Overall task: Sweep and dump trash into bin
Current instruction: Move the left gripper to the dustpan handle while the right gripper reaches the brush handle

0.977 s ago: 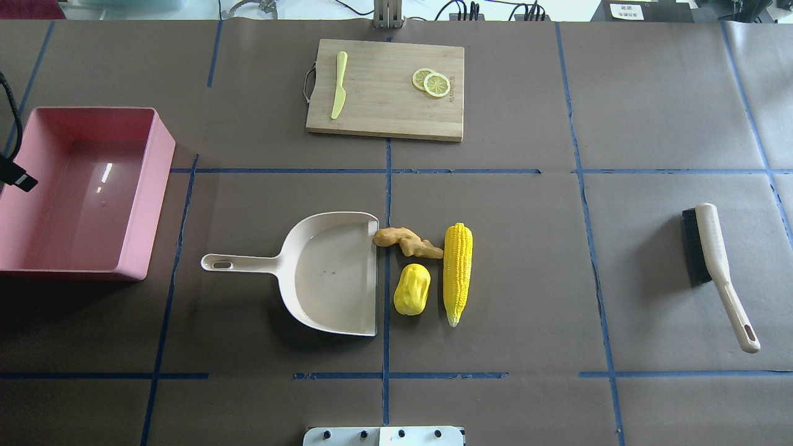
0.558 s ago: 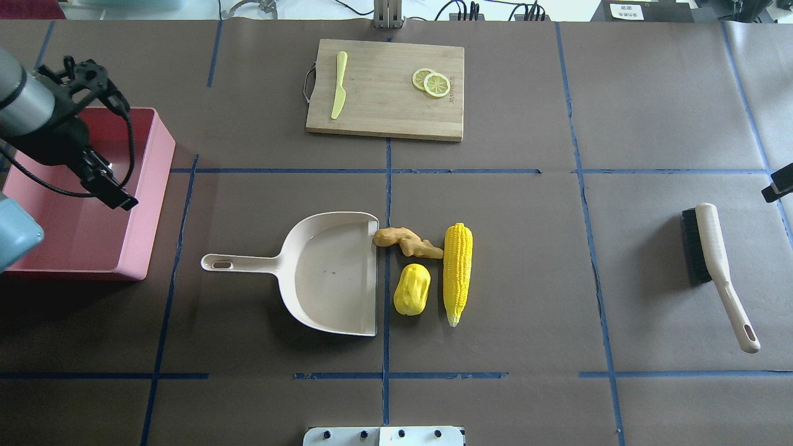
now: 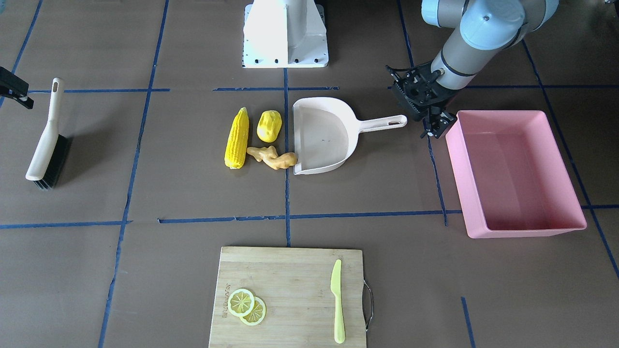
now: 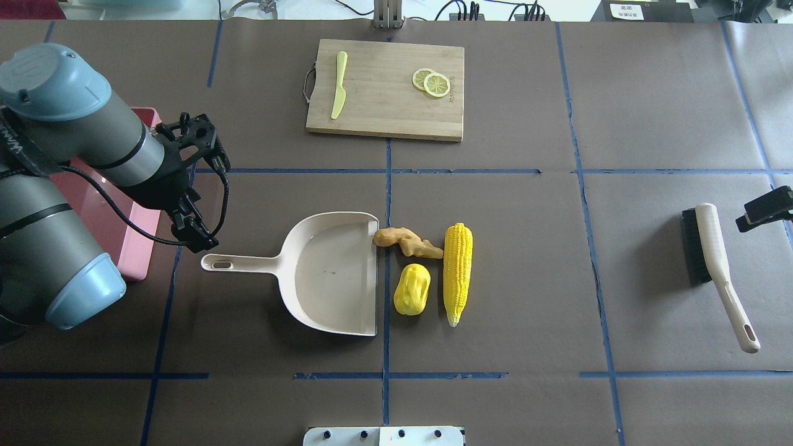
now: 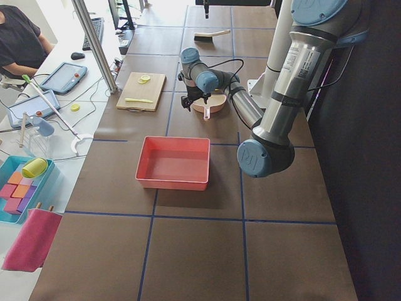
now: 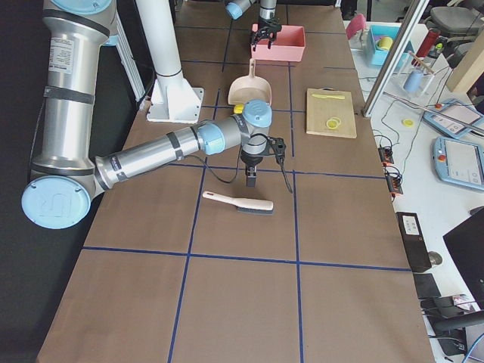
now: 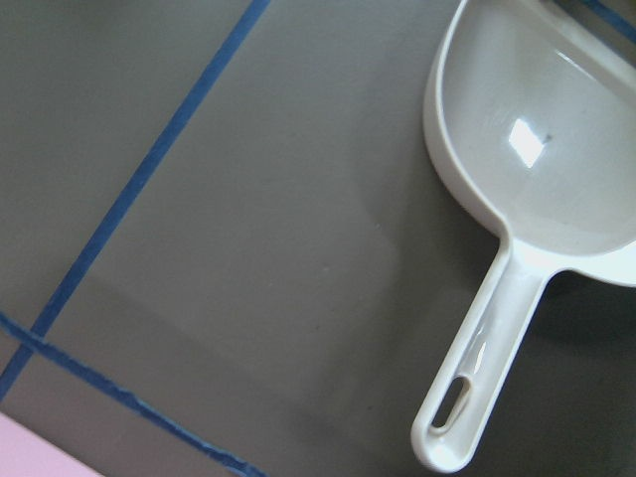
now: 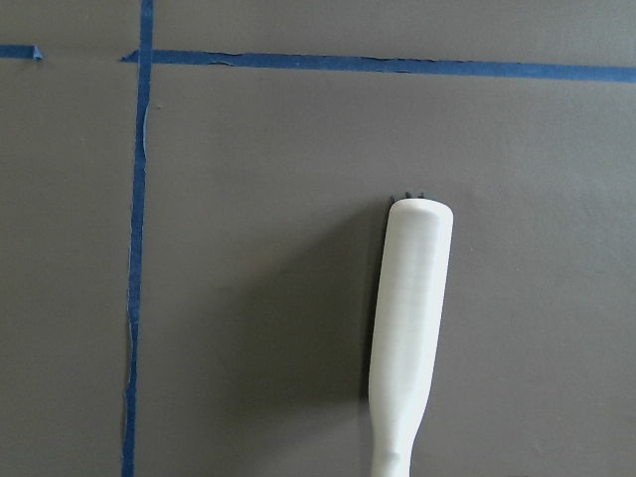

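Item list, every place taken from the dustpan.

1. Bin [image 3: 459,179]: pink, shallow, nothing visible inside. It stands on the robot's left of the dustpan, beyond the handle end and apart from it.
2. Cutting board [image 4: 384,93]: wood, on the far side of the dustpan from the robot. Not part of the job.
3. Dustpan [image 4: 334,272]: cream, flat on the table, nothing in it. The handle points to the robot's left. The straight open mouth faces the robot's right.
4. Brush [image 4: 712,248]: well off to the right of the dustpan mouth, past the trash. It lies roughly parallel to the mouth edge, with the bristles on the side toward the dustpan.
5. Left gripper [image 3: 439,126]: just beside the dustpan handle end, fingers apart, nothing between them. This is the arm nearer the dustpan.
6. Right gripper [image 4: 765,212]: near the brush on its far side from the dustpan. It carries nothing, and its fingers are apart.
7. Corn cob [image 4: 458,269]: farthest of the trash from the mouth, its long axis parallel to the mouth edge.
8. Ginger root [image 4: 409,241]: one end touches the far corner of the mouth, the other reaches the corn.
9. Knife [image 4: 338,83]: on the board.
10. Potato lump [image 4: 412,289]: just off the mouth, between it and the corn.
11. Lemon slices [image 4: 432,82]: on the board.

A right-to-left sweep should carry all three pieces of trash into the mouth.
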{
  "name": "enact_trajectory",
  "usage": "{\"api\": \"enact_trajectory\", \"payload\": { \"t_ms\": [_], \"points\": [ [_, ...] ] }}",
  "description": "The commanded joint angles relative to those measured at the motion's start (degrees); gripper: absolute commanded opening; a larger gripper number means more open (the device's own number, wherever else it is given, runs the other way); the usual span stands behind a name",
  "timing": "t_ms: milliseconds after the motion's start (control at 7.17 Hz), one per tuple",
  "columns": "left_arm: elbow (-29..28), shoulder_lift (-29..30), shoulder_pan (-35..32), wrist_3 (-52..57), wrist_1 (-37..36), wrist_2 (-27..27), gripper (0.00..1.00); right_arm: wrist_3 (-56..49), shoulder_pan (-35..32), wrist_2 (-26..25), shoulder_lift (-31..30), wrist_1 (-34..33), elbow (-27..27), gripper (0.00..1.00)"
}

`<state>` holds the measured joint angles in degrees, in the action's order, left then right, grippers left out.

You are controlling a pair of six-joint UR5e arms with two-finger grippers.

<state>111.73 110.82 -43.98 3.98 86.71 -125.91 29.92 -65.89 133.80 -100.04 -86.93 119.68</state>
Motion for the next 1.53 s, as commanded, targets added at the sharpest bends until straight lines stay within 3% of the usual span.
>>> {"api": "enact_trajectory", "payload": {
  "t_ms": [0,140,419,558,837,1395],
  "points": [
    [-3.8,0.7,1.7,0.2,5.9,0.0,1.00,10.1,5.0,-1.9,-5.8,11.6,0.1,0.97],
    [-6.9,2.5,1.8,1.0,9.4,0.1,1.00,12.4,6.7,-3.4,-7.4,13.3,0.1,0.95],
    [-7.9,2.3,1.9,1.5,13.2,0.1,1.00,17.0,12.9,-10.4,-10.4,18.8,-0.5,0.94],
    [-7.8,2.4,2.0,1.6,13.3,0.1,1.00,17.0,13.6,-10.6,-11.8,19.3,-1.0,0.94],
    [-7.7,2.2,2.0,1.8,13.7,0.1,1.00,17.9,15.4,-10.5,-15.5,28.8,-5.0,0.99],
    [-9.8,1.7,2.1,1.6,20.3,0.1,1.00,22.5,20.8,-10.9,-15.6,29.4,-5.7,0.99]
  ]
}}
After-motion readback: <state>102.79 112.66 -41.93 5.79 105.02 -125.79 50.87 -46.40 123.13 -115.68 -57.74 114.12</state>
